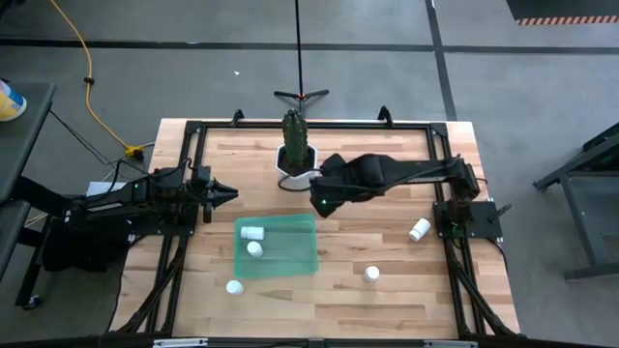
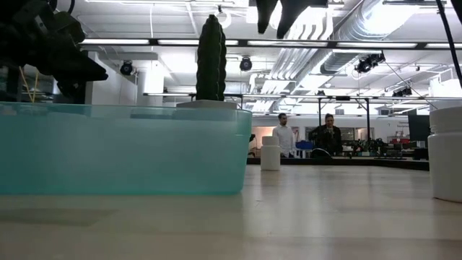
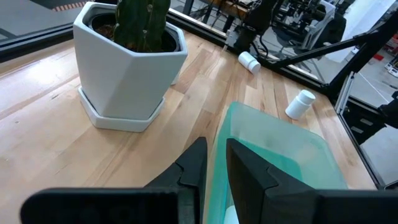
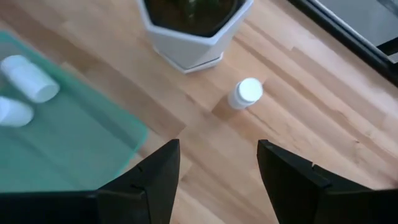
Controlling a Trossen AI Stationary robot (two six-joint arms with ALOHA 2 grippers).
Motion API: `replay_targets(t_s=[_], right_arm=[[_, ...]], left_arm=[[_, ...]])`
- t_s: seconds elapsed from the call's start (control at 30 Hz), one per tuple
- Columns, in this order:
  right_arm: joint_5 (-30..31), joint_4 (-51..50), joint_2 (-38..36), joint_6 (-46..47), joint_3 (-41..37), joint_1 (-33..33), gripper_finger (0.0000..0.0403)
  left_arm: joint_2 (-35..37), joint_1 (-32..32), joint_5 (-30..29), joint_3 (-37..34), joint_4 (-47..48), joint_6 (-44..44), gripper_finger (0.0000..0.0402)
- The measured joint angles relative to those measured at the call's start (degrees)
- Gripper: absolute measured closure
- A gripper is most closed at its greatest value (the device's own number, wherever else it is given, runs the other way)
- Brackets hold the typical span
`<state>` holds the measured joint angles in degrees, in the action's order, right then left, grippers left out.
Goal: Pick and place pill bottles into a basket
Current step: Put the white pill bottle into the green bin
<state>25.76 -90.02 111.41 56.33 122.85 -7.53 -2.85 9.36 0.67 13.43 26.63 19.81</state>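
The teal basket (image 1: 286, 253) lies near the table's middle with two white pill bottles in it, one on its side (image 1: 252, 232) and one beside it (image 1: 254, 249). Other bottles are on the wood: one near the basket's near left corner (image 1: 234, 287), one to its right (image 1: 371, 275), one lying at the right (image 1: 419, 229), and one upright by the pot (image 4: 245, 93). My right gripper (image 4: 217, 168) hangs open high above the table, to the right of the pot, with nothing between its fingers. My left gripper (image 3: 214, 165) waits part open at the table's left, pointing at the basket.
A white hexagonal pot with a cactus (image 1: 296, 155) stands at the far middle, just beyond my right gripper. A black frame (image 1: 193, 130) runs round the table's edges. Bare wood lies near the front edge. People stand in the room far behind (image 2: 286, 135).
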Motion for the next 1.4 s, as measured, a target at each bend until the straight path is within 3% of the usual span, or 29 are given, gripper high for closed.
replay_targets(t_s=[0.43, 0.53, 0.7, 0.87, 1.17, 1.4], right_arm=[[4.6, 0.2, -8.2, 1.2, -1.0, -1.9, 0.0232], [4.7, 0.1, -12.8, 3.8, -8.0, -1.9, 0.0233], [2.2, 1.0, -23.3, 12.0, -25.8, -1.9, 0.0233], [0.2, 12.3, -31.4, 12.4, -38.1, -1.9, 0.0233], [-16.9, 15.6, -33.4, 8.6, -51.9, 1.5, 0.0225], [-25.7, 15.9, -33.4, 0.0, -55.5, 6.0, 0.0204]], left_arm=[[0.0, 0.0, 0.0, 0.0, 0.0, 0.0, 0.0305], [0.0, 0.0, 0.0, 0.0, 0.0, 0.0, 0.0305], [0.0, 0.0, 0.0, 0.0, 0.0, 0.0, 0.0305], [0.0, 0.0, 0.0, 0.0, 0.0, 0.0, 0.0305], [0.0, 0.0, 0.0, 0.0, 0.0, 0.0, 0.0305], [0.0, 0.0, 0.0, 0.0, 0.0, 0.0, 0.0305]])
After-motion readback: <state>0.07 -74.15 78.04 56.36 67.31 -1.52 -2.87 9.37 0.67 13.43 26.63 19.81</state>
